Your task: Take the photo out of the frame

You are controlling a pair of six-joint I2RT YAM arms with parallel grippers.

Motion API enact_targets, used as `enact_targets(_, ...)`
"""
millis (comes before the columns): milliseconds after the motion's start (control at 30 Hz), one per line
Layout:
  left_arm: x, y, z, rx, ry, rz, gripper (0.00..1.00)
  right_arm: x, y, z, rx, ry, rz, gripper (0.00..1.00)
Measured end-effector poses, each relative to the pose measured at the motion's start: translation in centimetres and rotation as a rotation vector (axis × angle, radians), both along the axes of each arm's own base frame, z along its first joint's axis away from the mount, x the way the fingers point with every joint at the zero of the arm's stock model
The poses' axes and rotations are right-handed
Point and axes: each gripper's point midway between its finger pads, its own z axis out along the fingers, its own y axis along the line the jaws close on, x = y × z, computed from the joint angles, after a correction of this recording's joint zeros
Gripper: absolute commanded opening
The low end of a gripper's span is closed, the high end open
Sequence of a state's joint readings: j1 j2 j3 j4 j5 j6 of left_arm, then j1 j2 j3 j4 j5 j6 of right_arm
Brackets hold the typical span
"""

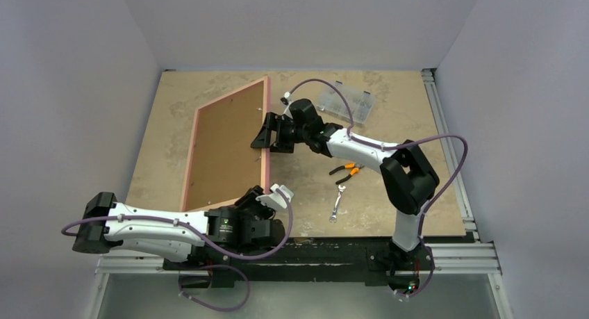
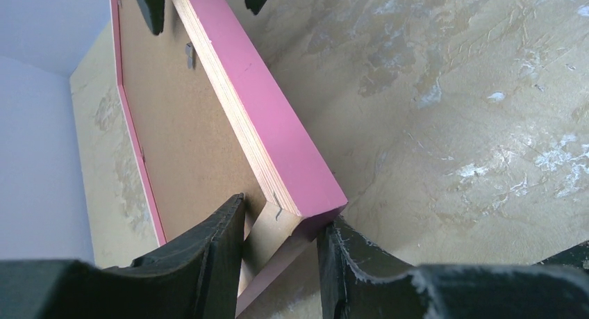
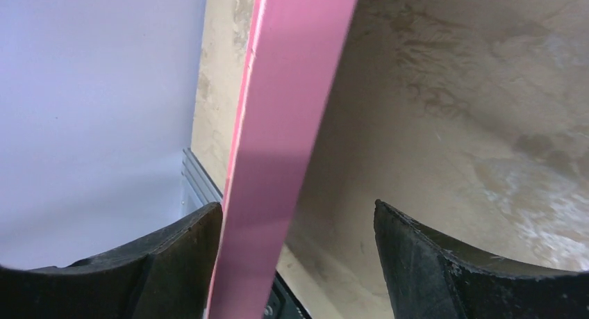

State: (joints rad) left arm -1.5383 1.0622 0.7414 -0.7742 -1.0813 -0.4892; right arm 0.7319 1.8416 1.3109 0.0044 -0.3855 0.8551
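Observation:
The pink frame (image 1: 266, 124) is tilted up on its left edge with its back facing up. The brown backing board (image 1: 226, 149) fills it; the photo's printed side is hidden. My left gripper (image 1: 267, 194) is shut on the frame's near right corner, and in the left wrist view (image 2: 285, 218) its fingers pinch the pink rail (image 2: 271, 117) beside the backing board (image 2: 180, 131). My right gripper (image 1: 267, 135) is open and straddles the raised right rail halfway along. In the right wrist view (image 3: 299, 211) the rail (image 3: 292, 110) lies near the left finger, with a wide gap to the right finger.
A clear plastic parts box (image 1: 345, 103) sits at the back right. Orange-handled pliers (image 1: 347, 171) and a small wrench (image 1: 338, 202) lie on the table to the right of the frame. A metal rail (image 1: 451, 159) borders the table's right side.

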Motion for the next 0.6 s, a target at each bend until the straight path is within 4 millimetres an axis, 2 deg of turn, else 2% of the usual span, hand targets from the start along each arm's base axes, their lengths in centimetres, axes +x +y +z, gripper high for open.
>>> enact_targets(100,0.0,0.0,0.0,-0.002,0.0,0.0,0.2,0.0,1.5,-0.1,0.012,0.016,0.003,0.72)
enact_targets(200,0.0,0.0,0.1,-0.004,0.0,-0.001,0.2,0.0,2.5,0.2,0.022,0.028,-0.012,0.62)
enact_targets(233,0.0,0.0,0.1,-0.006,0.001,-0.001,0.21,0.0,2.7,0.4,0.027,0.031,-0.015,0.58)
enact_targets(333,0.0,0.0,0.2,-0.009,0.002,-0.003,0.24,0.2,3.1,0.7,0.033,0.036,-0.038,0.33)
enact_targets(433,-0.1,0.0,0.2,-0.015,0.005,-0.004,0.39,0.5,3.1,0.8,0.03,0.045,-0.069,0.12)
enact_targets(500,-0.1,-0.1,0.3,-0.039,0.01,-0.003,0.55,0.5,3.2,1.1,0.047,0.118,-0.121,0.0)
enact_targets(600,-0.5,-0.8,0.8,-0.17,0.048,0.01,0.71,0.4,3.0,0.9,0.027,0.135,-0.133,0.0)
